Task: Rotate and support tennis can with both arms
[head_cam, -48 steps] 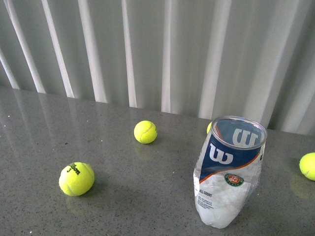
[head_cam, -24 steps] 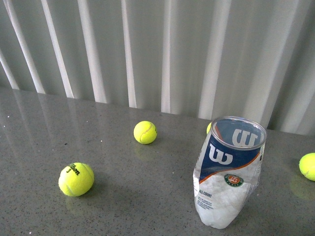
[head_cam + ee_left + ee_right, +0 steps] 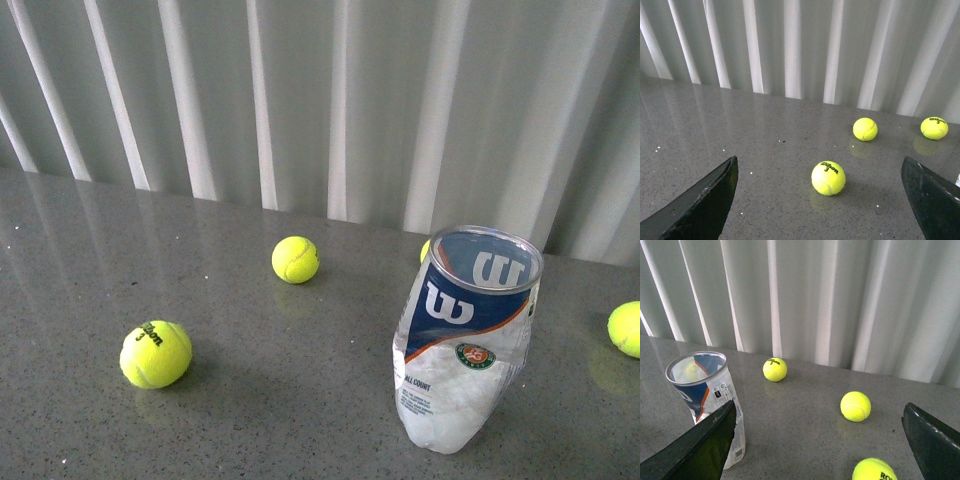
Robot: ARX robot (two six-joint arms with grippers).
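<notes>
Front view showed a grey speckled desk (image 3: pixel 250 400) before a white pleated curtain (image 3: pixel 320 100). The can (image 3: pixel 462 340) stood open end up at the near right of the desk, leaning slightly and dented in its clear lower half, with the navy and white label around its upper part. Four balls lay around it: one (image 3: pixel 155 354) near the left, one (image 3: pixel 295 259) further back, one (image 3: pixel 426 250) mostly hidden just behind the can's rim, and one (image 3: pixel 626 328) at the right edge. No arm appeared in this view.

Left wrist view showed the left fingers (image 3: pixel 700 205) spread wide apart and holding nothing, with three balls on the desk beyond them; the nearest ball (image 3: pixel 828 177) lay between the two fingertips but further off. Only a sliver of the can was in that picture, at the right edge.

Right wrist view showed the right fingers (image 3: pixel 705 445) also spread wide and empty. The can (image 3: pixel 707 400) stood just behind one fingertip, which overlapped its lower part; whether they touched could not be told. Three balls lay further out, one (image 3: pixel 855 406) between the fingertips.
</notes>
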